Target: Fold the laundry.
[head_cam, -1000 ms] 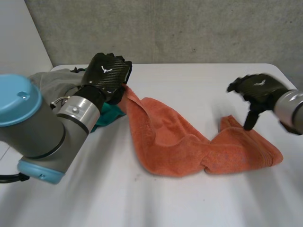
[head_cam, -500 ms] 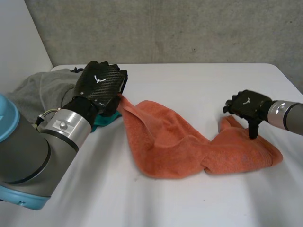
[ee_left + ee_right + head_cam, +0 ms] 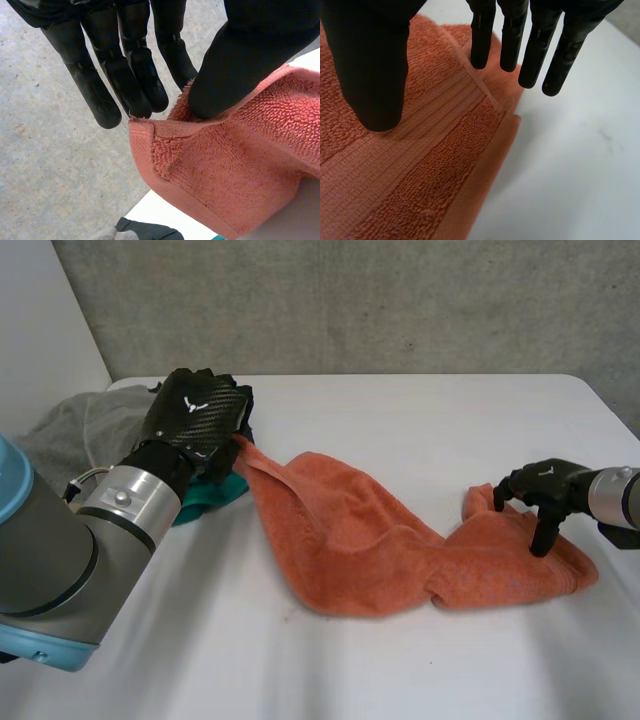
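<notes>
Though pinched at one corner, orange towel (image 3: 370,550): sprawled rumpled across mid-frame on the white worktop (image 3: 400,420), no fold made.
Left robot hand (image 3: 195,420): upper left of frame, thumb and fingers clamping the towel's corner.
Right robot hand (image 3: 545,485): right of frame, fingers spread, tips resting on the opposite corner, gripping nothing.
Grey and teal clothes (image 3: 90,425): heaped unfolded at left.
Laundry task: apparently barely begun; all folding remains.

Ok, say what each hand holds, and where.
Left hand pinches the towel by a corner, between thumb and fingers. Right hand holds nothing, open over the other end.
</notes>
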{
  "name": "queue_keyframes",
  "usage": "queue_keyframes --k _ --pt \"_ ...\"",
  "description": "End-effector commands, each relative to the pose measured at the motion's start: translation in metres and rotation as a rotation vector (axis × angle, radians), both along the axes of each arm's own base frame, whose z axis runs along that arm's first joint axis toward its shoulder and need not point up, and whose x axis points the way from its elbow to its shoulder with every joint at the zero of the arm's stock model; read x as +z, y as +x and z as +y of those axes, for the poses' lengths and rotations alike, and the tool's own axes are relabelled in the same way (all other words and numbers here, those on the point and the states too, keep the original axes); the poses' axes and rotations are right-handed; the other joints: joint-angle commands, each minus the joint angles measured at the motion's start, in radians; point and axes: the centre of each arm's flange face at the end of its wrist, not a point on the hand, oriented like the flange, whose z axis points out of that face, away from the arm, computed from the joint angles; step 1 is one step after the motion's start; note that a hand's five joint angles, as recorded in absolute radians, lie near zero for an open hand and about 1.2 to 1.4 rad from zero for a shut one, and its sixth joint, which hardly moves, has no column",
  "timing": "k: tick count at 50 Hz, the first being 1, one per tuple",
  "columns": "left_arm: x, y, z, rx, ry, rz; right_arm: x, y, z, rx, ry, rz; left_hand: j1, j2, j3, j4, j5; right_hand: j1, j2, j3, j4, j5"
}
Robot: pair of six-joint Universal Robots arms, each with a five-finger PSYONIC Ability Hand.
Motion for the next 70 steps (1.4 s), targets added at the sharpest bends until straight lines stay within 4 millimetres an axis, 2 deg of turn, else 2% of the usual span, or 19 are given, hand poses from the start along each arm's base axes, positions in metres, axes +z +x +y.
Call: queue_keyframes --k 1,4,6,7,16,21,22,25,28,31,35,39,41,46,54,58,64,68,70 --pt "-0.001 0.000 -0.001 0.000 0.002 -0.003 -0.015 -0.001 0.002 0.007 0.049 -0.002 0.275 0.196 0.202 0.193 0.234 0.090 0.031 0.023 0.022 0.038" --pt "-0.002 -0.001 -0.002 0.000 0.004 -0.003 -0.015 0.000 0.002 0.012 0.050 -0.004 0.275 0.196 0.202 0.193 0.234 0.330 0.270 0.263 0.261 0.277" --pt "-0.004 -0.001 -0.005 0.002 0.006 -0.006 -0.015 0.000 0.002 0.011 0.046 -0.002 0.275 0.196 0.202 0.193 0.234 0.885 0.826 0.818 0.816 0.833" --pt "-0.005 -0.002 -0.006 0.002 0.008 -0.007 -0.015 -0.001 0.001 0.011 0.044 0.000 0.275 0.196 0.202 0.193 0.234 0.999 0.939 0.931 0.930 0.946" --pt "-0.003 -0.015 -0.051 0.026 -0.052 0.011 0.000 0.000 -0.016 0.000 -0.061 0.003 0.275 0.196 0.202 0.193 0.234 1.000 0.940 0.932 0.931 0.947" --pt "0.042 -0.029 -0.093 0.045 -0.265 0.072 0.053 0.002 -0.060 -0.074 -0.389 -0.089 0.275 0.196 0.202 0.193 0.234 1.000 0.940 0.932 0.931 0.947" --pt "0.061 -0.032 -0.108 0.059 -0.349 0.105 0.065 0.002 -0.066 -0.095 -0.456 -0.114 0.275 0.196 0.202 0.193 0.234 1.000 0.940 0.932 0.931 0.947" --pt "0.103 -0.034 -0.133 0.085 -0.523 0.177 0.131 -0.003 -0.085 -0.185 -0.779 -0.242 0.275 0.196 0.202 0.193 0.234 1.000 0.940 0.932 0.931 0.947" --pt "0.146 -0.031 -0.146 0.109 -0.701 0.267 0.198 -0.013 -0.086 -0.276 -1.093 -0.397 0.275 0.196 0.202 0.193 0.234 1.000 0.940 0.932 0.931 0.947" --pt "0.172 -0.026 -0.149 0.136 -0.823 0.332 0.233 -0.018 -0.078 -0.301 -1.251 -0.464 0.275 0.196 0.202 0.193 0.234 1.000 0.940 0.932 0.931 0.947" --pt "0.183 -0.023 -0.150 0.159 -0.873 0.376 0.246 -0.017 -0.072 -0.282 -1.282 -0.470 0.275 0.196 0.202 0.193 0.234 1.000 0.940 0.932 0.931 0.947" --pt "0.165 -0.022 -0.156 0.158 -0.808 0.369 0.232 -0.016 -0.074 -0.282 -1.234 -0.457 0.275 0.196 0.202 0.193 0.234 1.000 0.940 0.932 0.931 0.947" --pt "0.130 -0.024 -0.159 0.139 -0.708 0.335 0.218 -0.016 -0.075 -0.283 -1.190 -0.447 0.275 0.196 0.202 0.193 0.234 1.000 0.940 0.932 0.931 0.947" --pt "0.086 -0.025 -0.151 0.089 -0.577 0.274 0.160 -0.014 -0.074 -0.279 -1.010 -0.412 0.275 0.196 0.202 0.193 0.234 1.000 0.940 0.932 0.931 0.947" --pt "-0.029 -0.026 -0.120 0.007 -0.260 0.114 0.052 -0.006 -0.063 -0.226 -0.709 -0.302 0.275 0.196 0.202 0.193 0.234 1.000 0.940 0.932 0.931 0.947" --pt "-0.061 -0.021 -0.105 0.004 -0.153 0.069 0.014 -0.006 -0.053 -0.208 -0.602 -0.195 0.275 0.196 0.202 0.193 0.234 1.000 0.940 0.932 0.931 0.947" --pt "-0.083 -0.017 -0.081 -0.005 0.007 0.002 0.002 -0.013 -0.035 -0.183 -0.472 -0.061 0.275 0.196 0.202 0.193 0.234 1.000 0.940 0.932 0.931 0.947" --pt "-0.065 -0.007 -0.058 -0.002 0.101 -0.042 0.008 -0.033 -0.017 -0.193 -0.351 0.031 0.275 0.196 0.202 0.193 0.234 1.000 0.940 0.932 0.931 0.947" --pt "-0.056 -0.001 -0.042 0.000 0.172 -0.091 0.029 -0.046 -0.001 -0.192 -0.310 0.096 0.275 0.196 0.202 0.193 0.234 1.000 0.940 0.932 0.931 0.947"
